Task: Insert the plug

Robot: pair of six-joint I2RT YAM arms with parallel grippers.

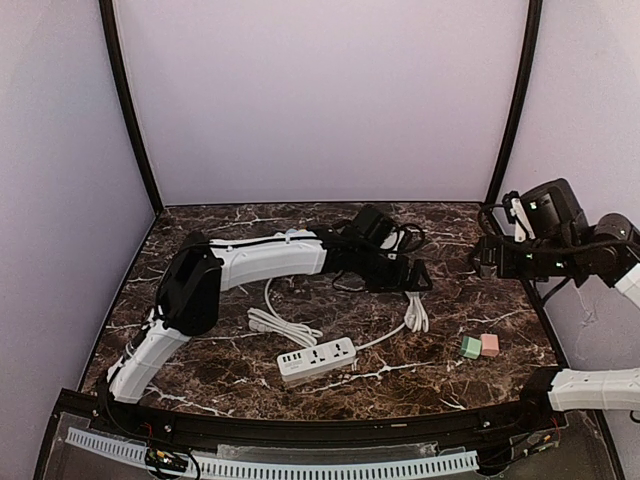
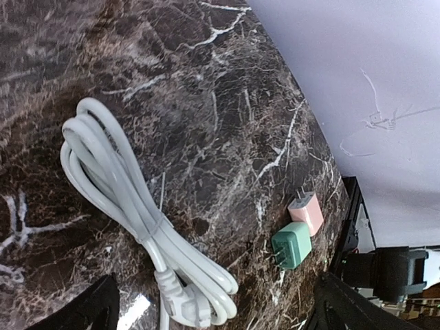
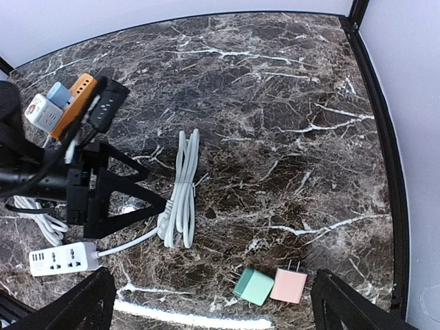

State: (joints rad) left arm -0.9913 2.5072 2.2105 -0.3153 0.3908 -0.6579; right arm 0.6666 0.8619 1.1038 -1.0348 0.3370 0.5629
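Observation:
A white power strip [image 1: 317, 360] lies near the front middle of the table, and it also shows in the right wrist view [image 3: 62, 258]. Its white cable runs to a tied bundle [image 2: 137, 213]. A green plug cube [image 1: 471, 347] and a pink plug cube [image 1: 490, 344] lie side by side at the right, prongs showing; both appear in the left wrist view, green [image 2: 292, 246] and pink [image 2: 306, 213], and in the right wrist view, green [image 3: 253, 286] and pink [image 3: 289, 285]. My left gripper [image 1: 415, 278] is open and empty, just above the cable bundle. My right gripper [image 1: 483, 258] is open and empty, raised at the right edge.
An orange power strip [image 3: 79, 96] with blue and white adapters sits behind my left arm. A loose cable coil [image 1: 280, 325] lies left of the white strip. Black frame posts [image 1: 515, 100] and lilac walls close in the marble table [image 1: 300, 215].

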